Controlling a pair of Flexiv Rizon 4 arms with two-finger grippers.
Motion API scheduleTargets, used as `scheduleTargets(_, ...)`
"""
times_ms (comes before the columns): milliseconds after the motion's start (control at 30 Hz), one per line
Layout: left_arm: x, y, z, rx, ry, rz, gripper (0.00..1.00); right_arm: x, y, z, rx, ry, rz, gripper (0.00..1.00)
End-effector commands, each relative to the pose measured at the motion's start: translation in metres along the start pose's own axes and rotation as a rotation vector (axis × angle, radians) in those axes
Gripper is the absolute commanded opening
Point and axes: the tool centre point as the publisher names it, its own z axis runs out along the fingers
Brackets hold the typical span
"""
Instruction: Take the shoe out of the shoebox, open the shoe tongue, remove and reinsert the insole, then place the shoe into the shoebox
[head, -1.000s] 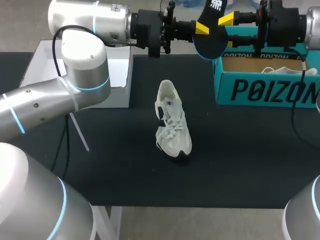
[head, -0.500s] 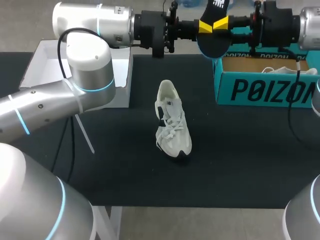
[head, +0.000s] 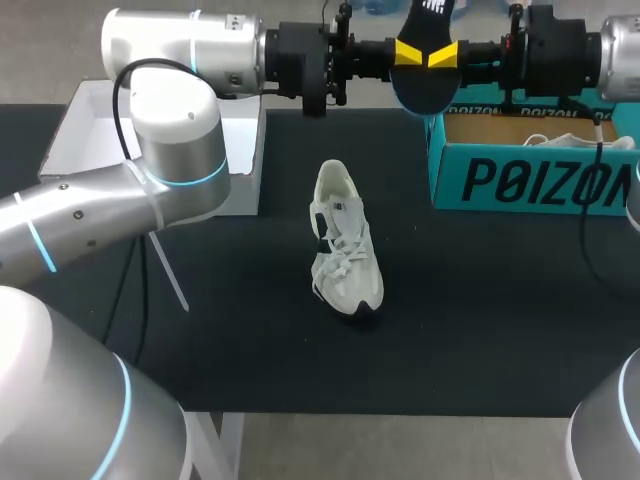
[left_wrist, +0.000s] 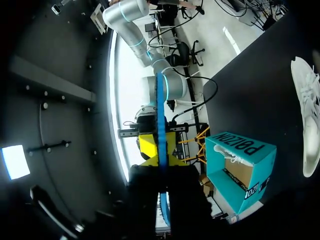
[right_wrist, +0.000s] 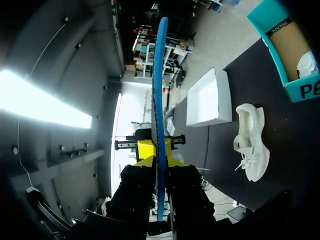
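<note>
A dark insole with a blue underside hangs high above the table's far edge. My left gripper and my right gripper face each other there, each shut on it from its own side. Both wrist views show the insole edge-on as a thin blue strip running out from between the yellow tips of the left gripper and right gripper. The white shoe lies on the black tabletop below, toe toward the front. The teal shoebox stands open at the back right.
A white box lid rests at the back left under my left arm. Inside the shoebox lies another white shoe. A thin white rod hangs from my left arm over the table's left half.
The right gripper's fingers, spread apart a second ago, have closed on the insole. The left gripper and insole shifted slightly right. The shoe has not moved.
</note>
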Motion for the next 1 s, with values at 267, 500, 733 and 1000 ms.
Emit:
scheduleTargets(267, 0.003, -0.003, -0.001, -0.010, -0.011, -0.017, 1.00, -0.001, -0.002, 0.002, 0.009, -0.005, -0.001, 0.00)
scheduleTargets(500, -0.004, -0.011, -0.037, -0.070, -0.048, -0.043, 1.00, 0.003, -0.002, -0.002, 0.002, -0.006, -0.016, 0.00)
scheduleTargets(733, -0.002, -0.042, -0.080, -0.067, 0.069, -0.105, 1.00, 0.006, 0.001, -0.006, 0.000, -0.019, -0.032, 0.00)
scheduleTargets(1000, 0.003, -0.087, -0.130, -0.061, 0.168, -0.203, 1.00, 0.009, 0.003, -0.006, -0.005, -0.040, -0.041, 0.00)
